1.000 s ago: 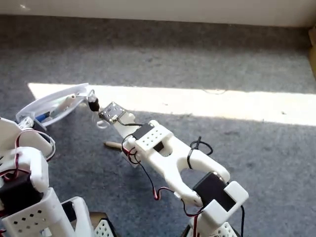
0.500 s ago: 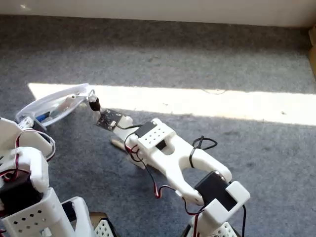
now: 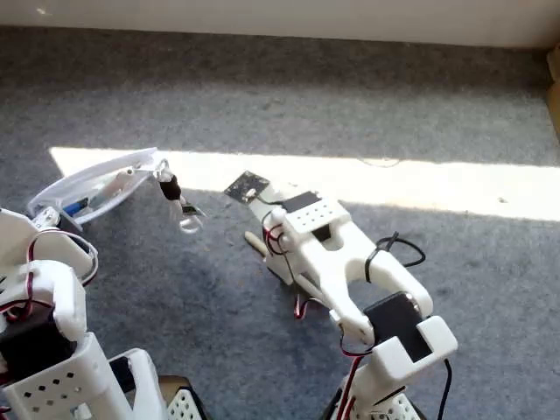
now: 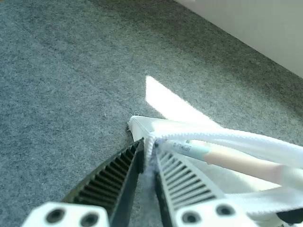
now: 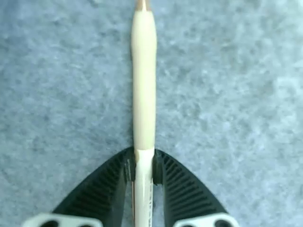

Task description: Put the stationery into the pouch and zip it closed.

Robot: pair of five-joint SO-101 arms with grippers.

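The pouch [image 3: 92, 182] lay on the grey, carpet-like counter [image 3: 376, 105], at the left end of a bright band of sunlight [image 3: 420, 188] that ran across it. It was pale and partly see-through, and its mouth gaped open along the zip. In the left wrist view, a pen with a teal and peach barrel [image 4: 222, 157] lay inside it, just under the white zip tape. The zip pull [image 3: 170, 187], a small dark tag, hung off the pouch's right end, with a clear ring [image 3: 190, 220] dangling below it on the shaded part of the counter.

The left gripper [image 4: 147, 146] sat at the pouch's other end. Its black ribbed fingers [image 4: 113, 172] were pressed together on the pouch's edge, with the white fabric pinched between them. From above, the left arm [image 3: 44, 297] filled the lower left corner.

The right gripper [image 5: 143, 158] held a cream pen [image 5: 143, 80]. Its fingers were clamped on the barrel near the middle, and the front part of the pen stuck straight out past the fingertips to a brownish tip. In the high view the right arm [image 3: 350, 271] reached across the middle of the counter. The pen [image 3: 255, 242] showed beneath its front end, to the right of the ring and apart from the pouch. Whether the pen touched the counter could not be told.
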